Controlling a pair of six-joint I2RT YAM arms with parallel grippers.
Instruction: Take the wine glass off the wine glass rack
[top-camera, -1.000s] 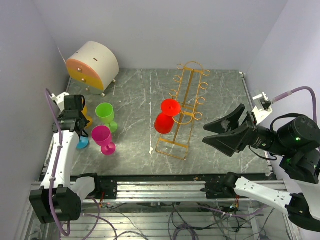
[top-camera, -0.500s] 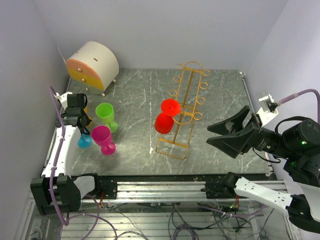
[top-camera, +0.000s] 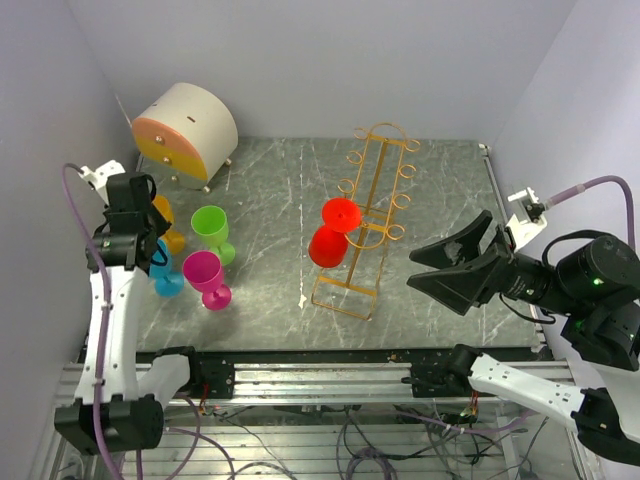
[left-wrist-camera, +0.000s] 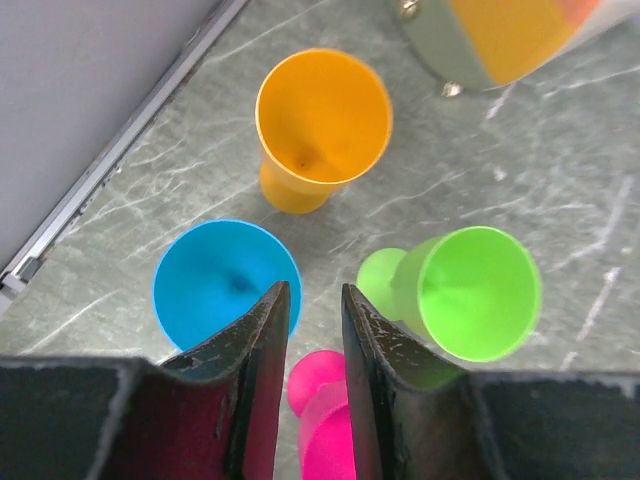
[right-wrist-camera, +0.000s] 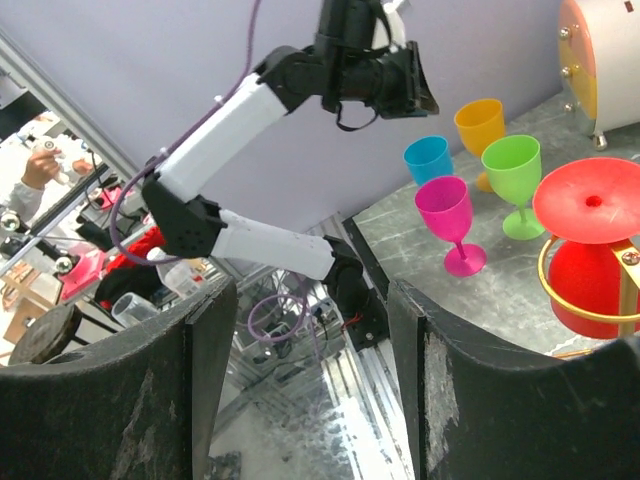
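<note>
Pincer on the right (top-camera: 411, 268) gapes wide and empty near the surface's (top-camera: 270, 200) right edge, facing the rack (top-camera: 371, 229) mid-surface, whose red glass (top-camera: 332, 232) hangs upside down on the side toward the left edge; best to close gently on the stem and slide it out along its hook, not yank upward. Left pincer (left-wrist-camera: 315, 295), part open and empty, hangs over the blue cup (left-wrist-camera: 215, 285); how the hook holds the stem is too fine to see

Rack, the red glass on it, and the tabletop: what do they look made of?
The wine glass rack is likely thin metal wire with a golden-orange coat, judging by its bent loops and slim rods. The red wine glass looks like opaque plastic, with flat uniform colour and a soft sheen. The table has a grey marble-patterned surface with white veins; whether it is real stone or a printed sheet, I cannot tell.
</note>
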